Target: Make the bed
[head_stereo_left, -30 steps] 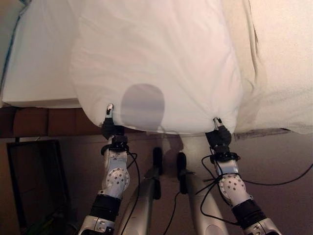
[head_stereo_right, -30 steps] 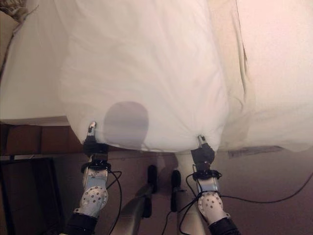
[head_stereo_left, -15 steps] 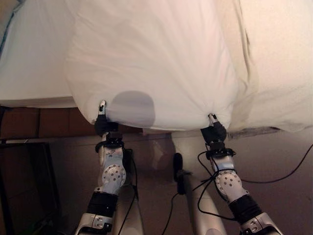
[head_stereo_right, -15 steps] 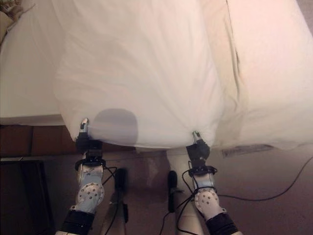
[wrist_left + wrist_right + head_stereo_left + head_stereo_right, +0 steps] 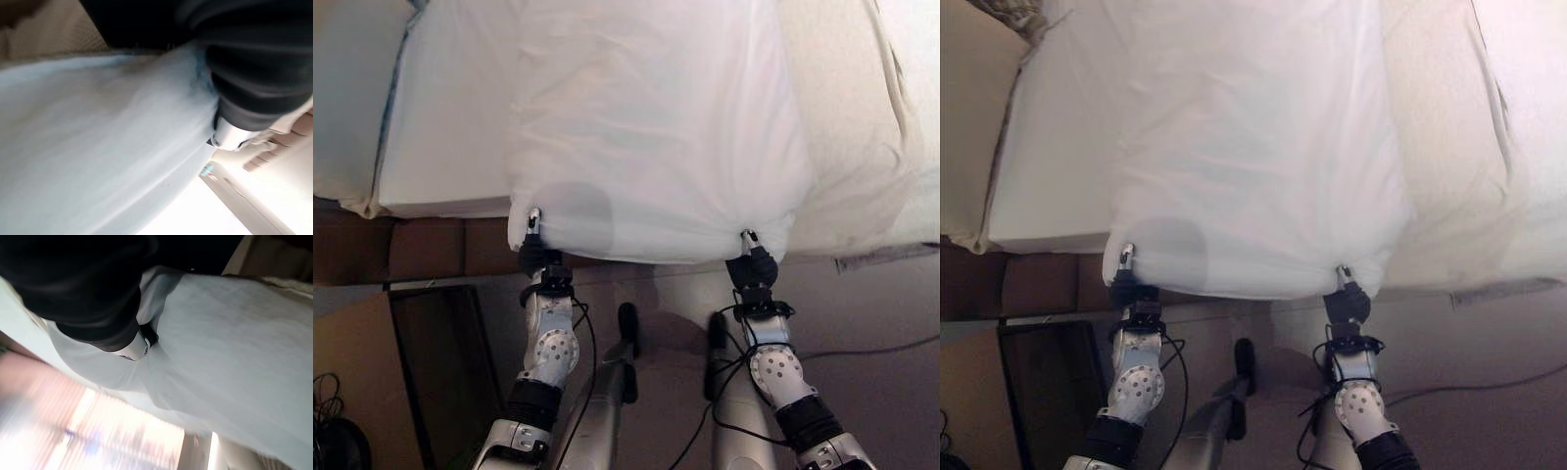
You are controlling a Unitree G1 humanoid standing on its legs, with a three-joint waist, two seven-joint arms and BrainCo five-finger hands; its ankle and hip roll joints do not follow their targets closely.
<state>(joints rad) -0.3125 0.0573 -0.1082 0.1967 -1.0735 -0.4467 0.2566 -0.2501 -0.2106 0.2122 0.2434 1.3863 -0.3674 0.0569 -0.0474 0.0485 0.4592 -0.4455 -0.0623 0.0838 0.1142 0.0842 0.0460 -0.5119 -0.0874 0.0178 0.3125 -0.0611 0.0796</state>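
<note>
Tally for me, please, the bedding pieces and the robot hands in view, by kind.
White duvet held up at its near edge: 1
White mattress beneath: 1
Cream blanket to the right of the duvet: 1
Robot hands, left hand and right hand, each gripping a duvet corner: 2
Total: 5
</note>
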